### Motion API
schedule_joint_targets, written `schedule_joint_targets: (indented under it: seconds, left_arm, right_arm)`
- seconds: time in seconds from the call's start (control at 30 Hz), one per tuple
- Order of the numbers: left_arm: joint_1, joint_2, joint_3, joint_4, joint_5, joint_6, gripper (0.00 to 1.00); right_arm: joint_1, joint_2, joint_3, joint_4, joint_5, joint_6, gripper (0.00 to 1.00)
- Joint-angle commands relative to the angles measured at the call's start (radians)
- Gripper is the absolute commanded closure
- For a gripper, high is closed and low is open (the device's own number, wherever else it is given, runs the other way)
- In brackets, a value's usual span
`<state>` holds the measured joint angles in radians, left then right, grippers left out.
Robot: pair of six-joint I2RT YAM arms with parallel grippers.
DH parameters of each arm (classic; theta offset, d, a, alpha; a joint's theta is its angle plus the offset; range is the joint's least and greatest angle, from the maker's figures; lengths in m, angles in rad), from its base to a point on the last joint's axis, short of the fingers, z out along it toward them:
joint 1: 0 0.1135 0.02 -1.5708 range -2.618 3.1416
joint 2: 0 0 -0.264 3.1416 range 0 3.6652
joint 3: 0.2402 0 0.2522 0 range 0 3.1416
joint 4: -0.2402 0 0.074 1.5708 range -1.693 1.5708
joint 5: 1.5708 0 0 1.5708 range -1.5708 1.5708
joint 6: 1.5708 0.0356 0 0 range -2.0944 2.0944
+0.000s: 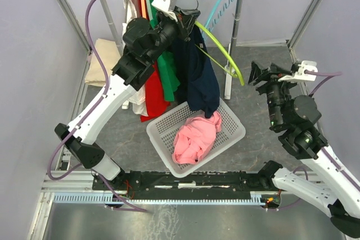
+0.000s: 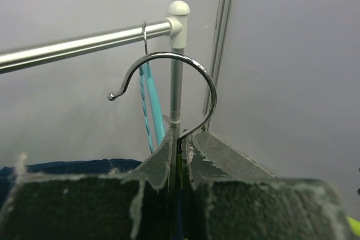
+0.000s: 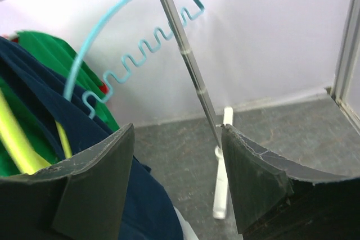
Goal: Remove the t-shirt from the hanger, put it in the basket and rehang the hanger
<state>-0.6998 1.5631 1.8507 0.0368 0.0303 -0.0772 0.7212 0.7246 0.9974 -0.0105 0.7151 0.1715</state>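
Near the far edge, mid-desk: navy t-shirt (image 1: 199,77) hangs limp on lime hanger (image 1: 225,51). Left gripper (image 2: 180,136) pinches the hanger neck; right gripper (image 3: 177,178) spread, empty. Shirt looks light and soft, likely to snag, so grab the lower hem.

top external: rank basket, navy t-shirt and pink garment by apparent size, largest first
1. white basket
2. navy t-shirt, draped on the lime hanger. It hangs nearer the camera, so its margin to the basket is unsure.
3. pink garment, clearly smallest
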Motion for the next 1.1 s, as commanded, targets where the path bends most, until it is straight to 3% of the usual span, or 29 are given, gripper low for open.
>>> schedule_joint_targets:
  seconds: [0.0,0.13,0.43,0.77,1.07]
  left_arm:
    - [0.003,0.027,0.011,0.08,0.07,0.011,0.97]
    - [0.001,0.062,0.031,0.059,0.087,0.009,0.97]
    - [-0.01,0.143,0.118,-0.019,0.11,0.011,0.97]
    - [-0.019,0.145,0.132,-0.063,0.142,0.018,0.97]
    - [-0.026,0.121,0.119,-0.077,0.162,0.026,0.97]
  right_arm:
    - [-0.003,0.027,0.141,0.073,-0.081,-0.082,0.29]
    - [-0.002,0.067,0.258,0.003,-0.21,-0.116,0.3]
    - [-0.003,0.273,0.531,-0.32,-0.496,-0.125,0.3]
    - [-0.003,0.418,0.599,-0.434,-0.508,-0.109,0.3]
    - [-0.003,0.443,0.601,-0.477,-0.486,-0.107,0.32]
